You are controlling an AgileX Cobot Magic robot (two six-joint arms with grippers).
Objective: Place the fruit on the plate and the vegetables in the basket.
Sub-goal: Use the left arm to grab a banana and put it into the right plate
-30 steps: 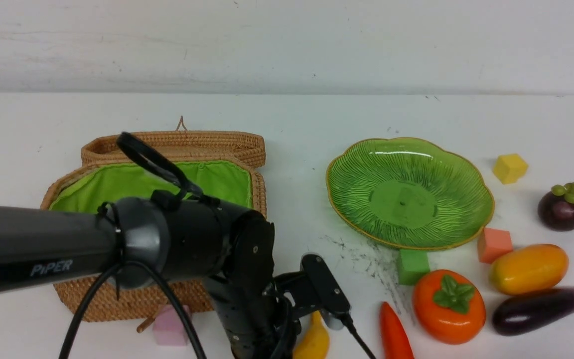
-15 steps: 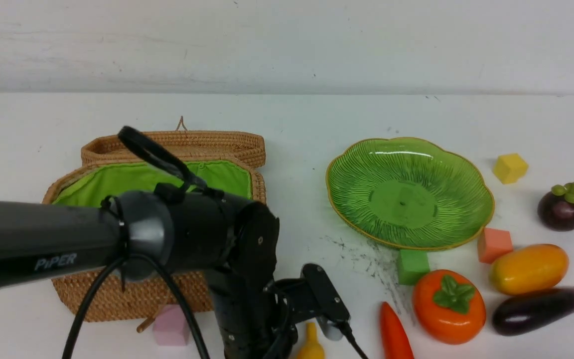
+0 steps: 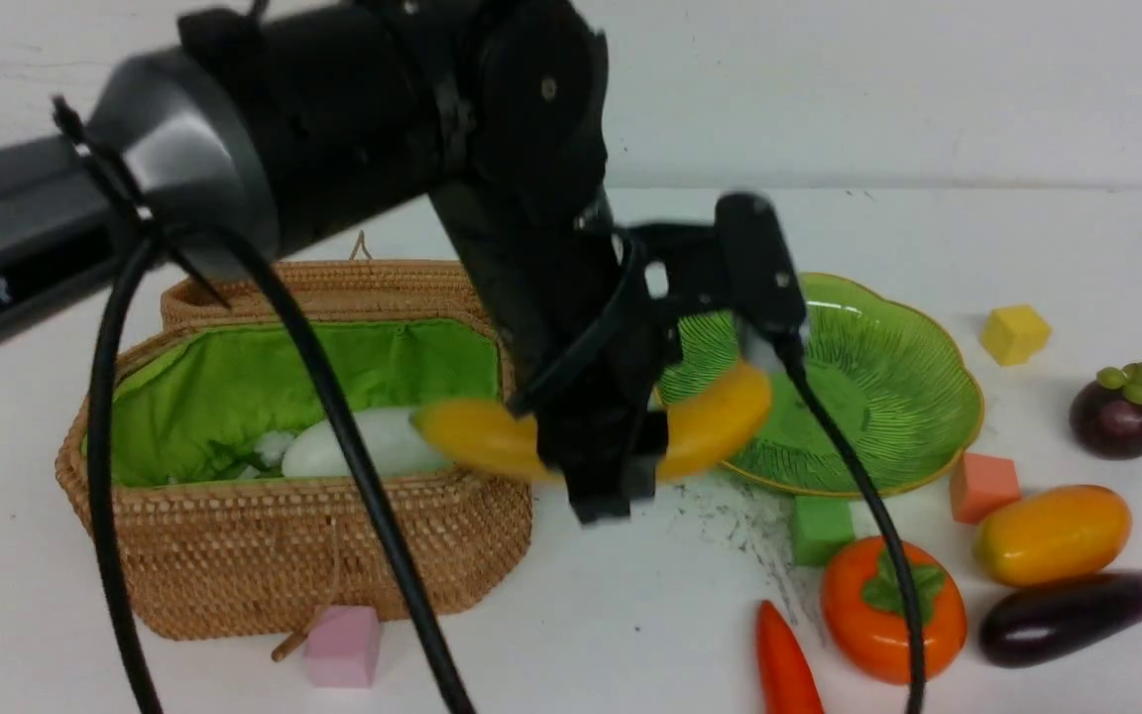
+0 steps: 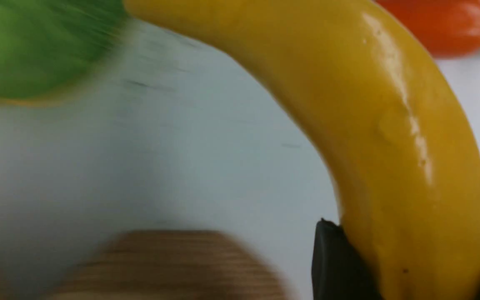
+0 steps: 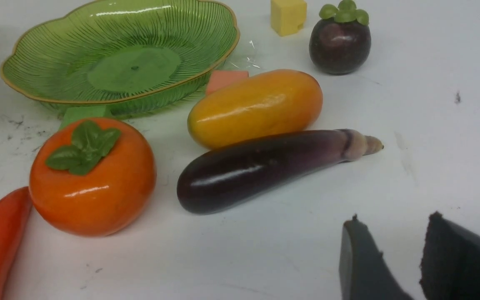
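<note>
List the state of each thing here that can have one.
Banana, held in the air by left jaws.
Left jaws, shut on banana.
Right jaws, open, empty.
Basket, lid open.
Radish, in basket.
Plate, empty.
Persimmon, on table.
Mango, on table.
Eggplant, on table.
Chili pepper, on table.
Mangosteen, on table.

White table with basket, plate, eggplant

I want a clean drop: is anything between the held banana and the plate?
Nothing visible. The left pincer holds the banana in the air at the plate's left rim, and the dish is bare. The green cube sits low by its near rim, under any path.
</note>
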